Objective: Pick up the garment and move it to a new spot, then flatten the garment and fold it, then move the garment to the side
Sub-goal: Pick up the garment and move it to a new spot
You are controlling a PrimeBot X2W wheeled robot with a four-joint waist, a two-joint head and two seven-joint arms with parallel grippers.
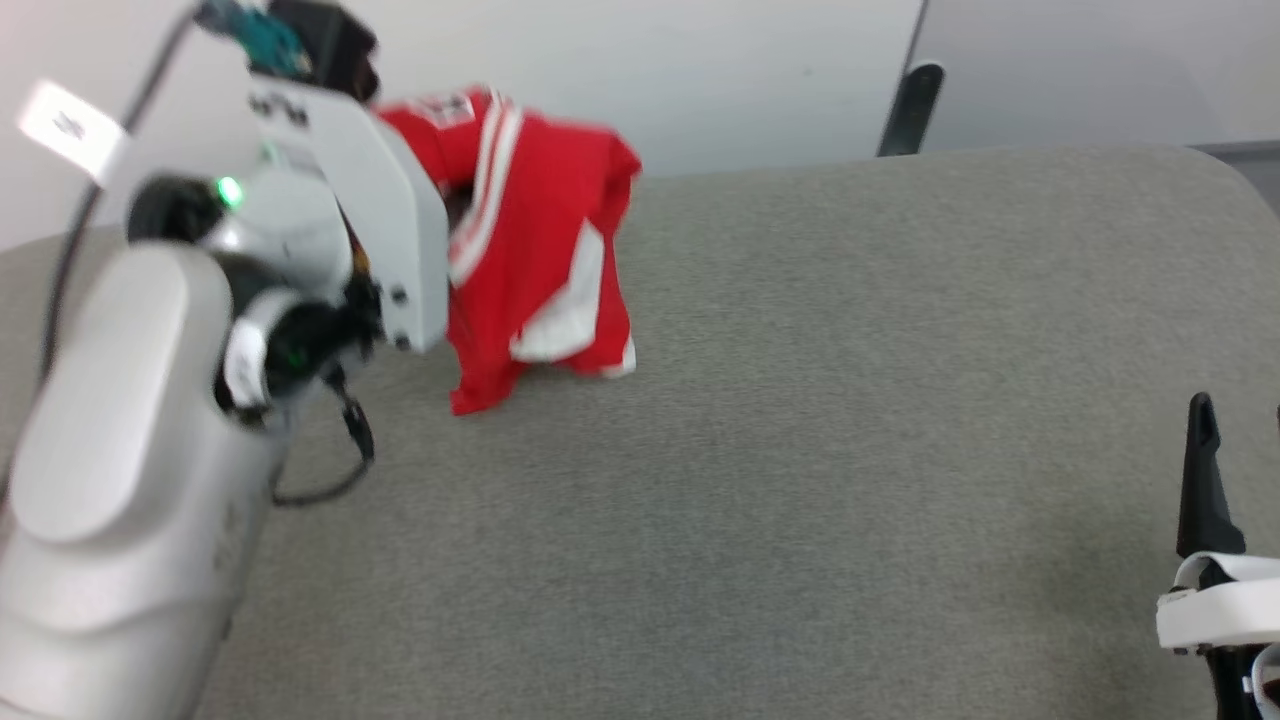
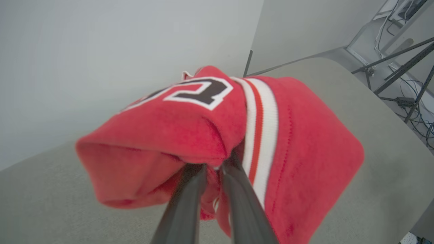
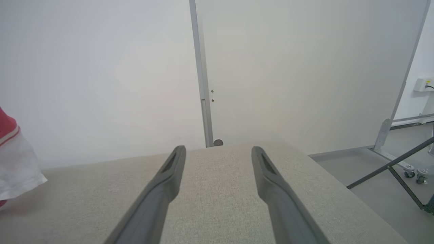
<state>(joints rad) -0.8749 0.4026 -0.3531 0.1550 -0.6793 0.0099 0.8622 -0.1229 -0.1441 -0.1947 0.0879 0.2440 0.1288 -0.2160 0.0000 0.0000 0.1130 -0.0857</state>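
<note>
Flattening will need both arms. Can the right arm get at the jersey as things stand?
Probably yes: only bare grey tabletop lies between the open right gripper and the jersey, which hangs pinched in the left gripper at the far left. The reach across is long.

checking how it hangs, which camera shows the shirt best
The head view: nearly the whole shirt shows, hanging bunched beside the left arm. The left wrist view gives a close-up of the fold pinched in the left hand; the right wrist view catches a white sleeve at its edge.
</note>
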